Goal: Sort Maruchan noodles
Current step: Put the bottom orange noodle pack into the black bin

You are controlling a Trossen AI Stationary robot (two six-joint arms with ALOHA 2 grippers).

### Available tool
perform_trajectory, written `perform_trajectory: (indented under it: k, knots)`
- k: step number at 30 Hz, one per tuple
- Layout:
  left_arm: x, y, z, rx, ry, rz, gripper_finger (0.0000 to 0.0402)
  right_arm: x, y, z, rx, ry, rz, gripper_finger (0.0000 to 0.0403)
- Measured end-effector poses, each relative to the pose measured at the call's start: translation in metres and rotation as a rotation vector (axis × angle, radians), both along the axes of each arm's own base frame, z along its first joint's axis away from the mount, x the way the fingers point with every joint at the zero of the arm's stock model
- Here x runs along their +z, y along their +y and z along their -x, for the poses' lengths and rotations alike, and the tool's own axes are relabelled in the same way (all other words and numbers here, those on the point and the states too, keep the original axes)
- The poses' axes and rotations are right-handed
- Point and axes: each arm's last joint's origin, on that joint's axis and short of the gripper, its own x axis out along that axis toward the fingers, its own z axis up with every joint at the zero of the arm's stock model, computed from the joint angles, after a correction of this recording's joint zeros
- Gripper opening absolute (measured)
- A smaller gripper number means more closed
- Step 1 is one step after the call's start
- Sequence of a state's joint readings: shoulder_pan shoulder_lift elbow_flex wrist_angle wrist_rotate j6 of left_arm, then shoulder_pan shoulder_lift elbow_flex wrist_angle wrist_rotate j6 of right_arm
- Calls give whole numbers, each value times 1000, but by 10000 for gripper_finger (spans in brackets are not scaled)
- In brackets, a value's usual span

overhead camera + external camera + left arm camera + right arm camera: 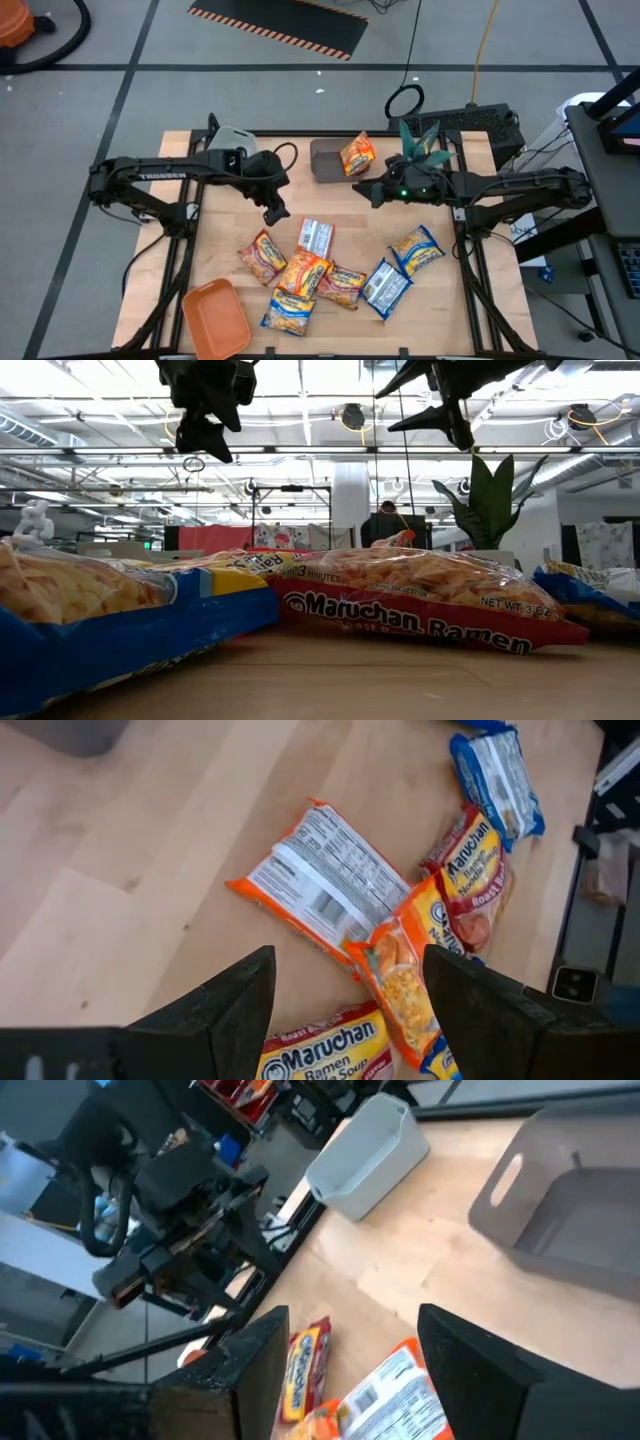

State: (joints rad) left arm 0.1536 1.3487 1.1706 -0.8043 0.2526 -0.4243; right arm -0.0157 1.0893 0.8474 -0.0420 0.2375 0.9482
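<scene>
Several Maruchan noodle packets lie flat in a loose cluster on the wooden table's near middle: an orange one (263, 255), a white-backed one (316, 236), a red one (342, 284) and blue-and-yellow ones (417, 248). Another orange packet (357, 153) sits at the right side of the grey bin (322, 160). My left gripper (275, 210) hangs open above the table, behind the left part of the cluster, and its wrist view looks down on the white-backed packet (325, 880). My right gripper (365, 190) is open in the air, near the grey bin.
A white bin (235, 140) stands at the far left, beside the grey bin (560, 1200). An orange tray (215, 315) lies at the near left corner. A potted green plant (425, 145) stands at the far right, behind my right arm. Bare wood shows between the bins and the packets.
</scene>
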Motion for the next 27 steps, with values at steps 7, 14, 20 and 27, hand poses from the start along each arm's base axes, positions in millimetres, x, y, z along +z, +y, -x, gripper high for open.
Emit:
perform_trajectory:
  k: [7, 14, 20, 27]
  knots:
    - [0, -6, -1, -9, 0, -24, 257, -2, 14, -2, 45, 2, -32, 215]
    - [0, -7, -3, 43, 0, -105, 257, -7, 18, 0, 161, 78, 56, 215]
    - [-14, -6, -17, 83, 31, -120, 257, -20, 19, 7, 287, 258, 149, 215]
    - [-32, -8, -29, 106, 97, -92, 257, -25, 20, 12, 529, 306, 166, 215]
